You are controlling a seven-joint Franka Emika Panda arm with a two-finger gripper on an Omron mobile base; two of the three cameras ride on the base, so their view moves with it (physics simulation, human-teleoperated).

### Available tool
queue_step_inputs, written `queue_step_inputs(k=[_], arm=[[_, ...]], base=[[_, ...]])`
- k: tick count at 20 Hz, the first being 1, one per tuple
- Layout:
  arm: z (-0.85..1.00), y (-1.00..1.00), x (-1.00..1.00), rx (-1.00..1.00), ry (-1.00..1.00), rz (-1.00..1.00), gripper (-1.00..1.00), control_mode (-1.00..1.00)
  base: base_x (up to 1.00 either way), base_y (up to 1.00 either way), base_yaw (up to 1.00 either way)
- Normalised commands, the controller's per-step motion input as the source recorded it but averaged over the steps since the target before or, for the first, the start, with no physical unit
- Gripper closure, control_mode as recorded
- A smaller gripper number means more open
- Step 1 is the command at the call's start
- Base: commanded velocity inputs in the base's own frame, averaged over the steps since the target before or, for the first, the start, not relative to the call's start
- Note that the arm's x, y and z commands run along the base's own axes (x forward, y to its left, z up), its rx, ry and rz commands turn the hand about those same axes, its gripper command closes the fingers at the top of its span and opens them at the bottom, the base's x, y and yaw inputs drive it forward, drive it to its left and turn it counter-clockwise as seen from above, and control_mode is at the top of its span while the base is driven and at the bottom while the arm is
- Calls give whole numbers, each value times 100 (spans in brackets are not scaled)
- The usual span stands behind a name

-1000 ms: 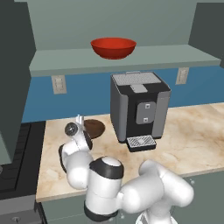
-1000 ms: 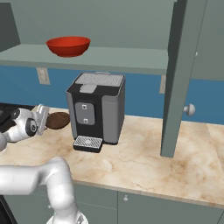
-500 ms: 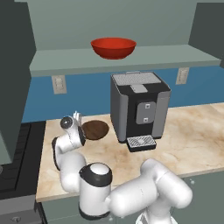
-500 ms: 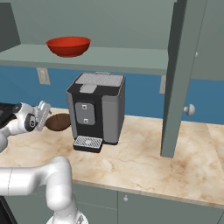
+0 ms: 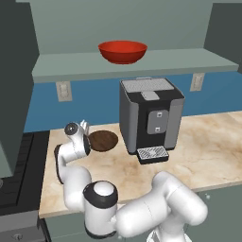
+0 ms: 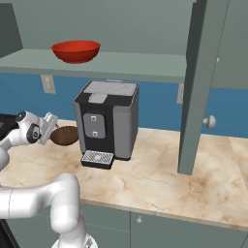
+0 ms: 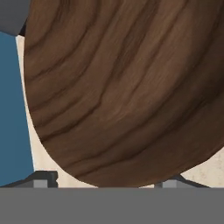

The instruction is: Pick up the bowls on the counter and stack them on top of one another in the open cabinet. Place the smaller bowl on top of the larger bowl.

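Pincer lowered to brown bowl, jaws apart | bowls: 2 | red bowl on shelf: 1

A black and grey coffee machine stands near the blue wall, with a small drip tray at its front. Two pale wall sockets sit on the blue wall (one on each side of the machine). A black stove sits at the far left.
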Motion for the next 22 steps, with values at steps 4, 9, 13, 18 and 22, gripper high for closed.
queue_step_inputs(k=[4, 9, 13, 18, 22], arm=[[-40, 0, -22, 3, -2, -14, -100, -100], [-32, 3, -13, 5, -6, -16, -100, -100], [-35, -6, -16, 7, -3, -14, -100, -100], [-40, -18, -19, 7, 0, -12, -100, -100], [-36, -20, -26, 6, 0, -11, -100, -100]], base=[[0, 0, 0], [0, 0, 0], [0, 0, 0], [0, 0, 0], [0, 0, 0]])
